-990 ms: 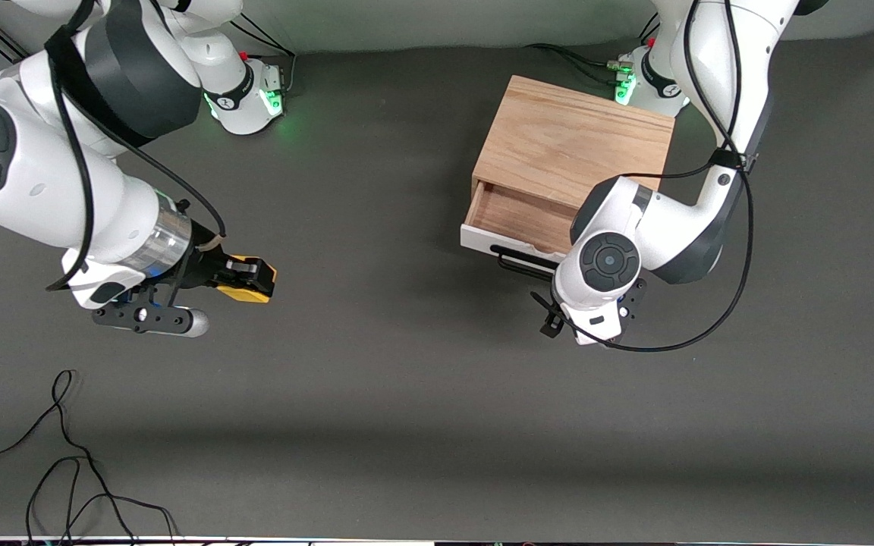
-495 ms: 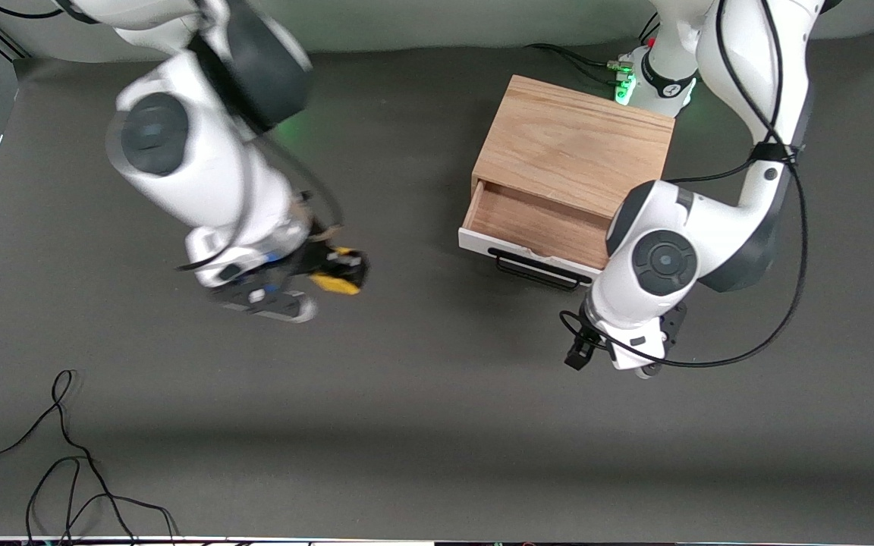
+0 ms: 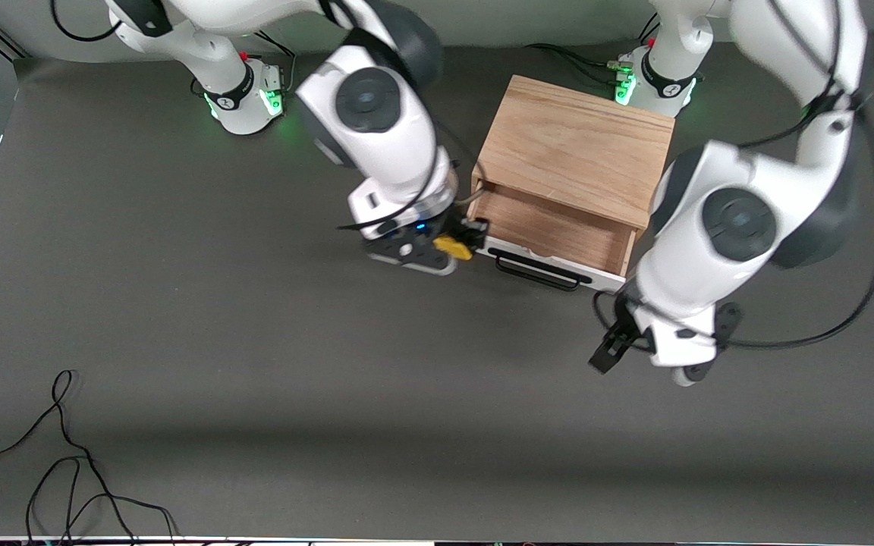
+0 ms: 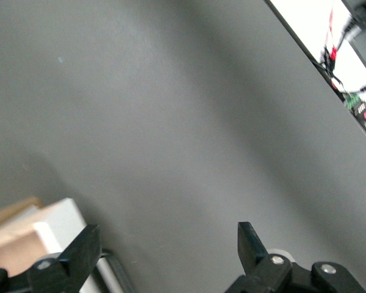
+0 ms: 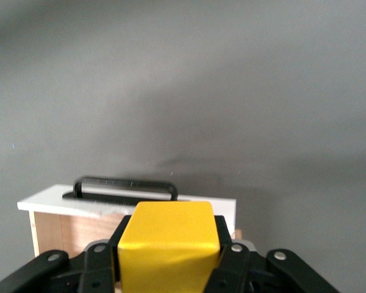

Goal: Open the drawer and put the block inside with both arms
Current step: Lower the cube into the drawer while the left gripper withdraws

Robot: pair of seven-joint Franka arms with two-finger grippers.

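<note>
No brand, label or writing can be read anywhere you look. Your right gripper (image 3: 461, 241) hangs over the corner of the open drawer (image 3: 551, 227) that lies toward the right arm's end of the surface, its jaws pinching the block (image 5: 168, 244), a smooth, matte yellow cube with crisp edges. The drawer is pulled out of the cabinet (image 3: 577, 144), a box of light, grained wood that stands near the surface's edge along the robots' bases, toward the left arm's end. You can see the drawer's pale wood floor, its flat white front and the thin black wire handle (image 3: 539, 271) bent into a long loop. From the right wrist view the block sits just above the drawer's white front and handle. Your left gripper (image 3: 613, 345) hovers over bare surface (image 3: 331, 394) just beside the drawer's other front corner, nearer to the front camera than the cabinet, with its jaws spread and nothing between them. The surface is a dull dark grey mat. A loose black cable (image 3: 65, 455) curls near the surface's front corner at the right arm's end, well apart from everything else, and each arm's base (image 3: 243, 95) glows green.
</note>
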